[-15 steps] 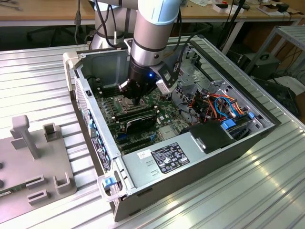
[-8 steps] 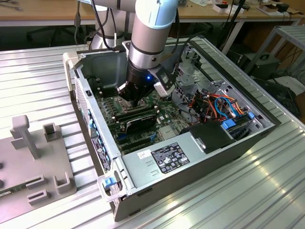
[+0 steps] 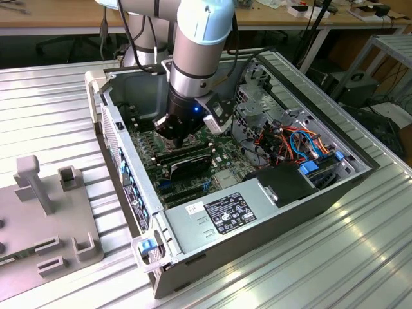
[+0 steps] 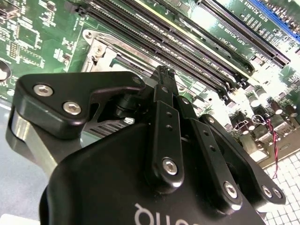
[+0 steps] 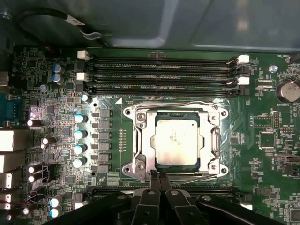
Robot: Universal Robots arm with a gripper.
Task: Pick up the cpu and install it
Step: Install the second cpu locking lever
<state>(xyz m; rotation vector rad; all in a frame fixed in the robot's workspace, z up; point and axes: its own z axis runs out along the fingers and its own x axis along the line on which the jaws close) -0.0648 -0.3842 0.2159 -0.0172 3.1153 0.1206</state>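
Note:
The cpu (image 5: 179,140), a flat square chip with a dull silver top, lies flat in its socket on the green motherboard in the first wrist view. A silver metal bracket (image 5: 140,140) frames it on all sides. My gripper (image 5: 158,176) is shut, fingertips pressed together with nothing between them, at the edge of the bracket just beside the cpu. In the second wrist view the shut gripper (image 4: 164,75) points down at the board beside a corner of the bracket (image 4: 101,51). In the exterior view the gripper (image 3: 174,132) reaches down inside the open computer case (image 3: 193,257).
Long black memory slots (image 5: 159,75) run beside the socket. A row of capacitors (image 5: 80,140) stands on its other side. The case also holds a power supply (image 3: 225,215), a bundle of cables (image 3: 296,141) and a drive cage. A grey fixture plate (image 3: 45,206) lies at the exterior view's left.

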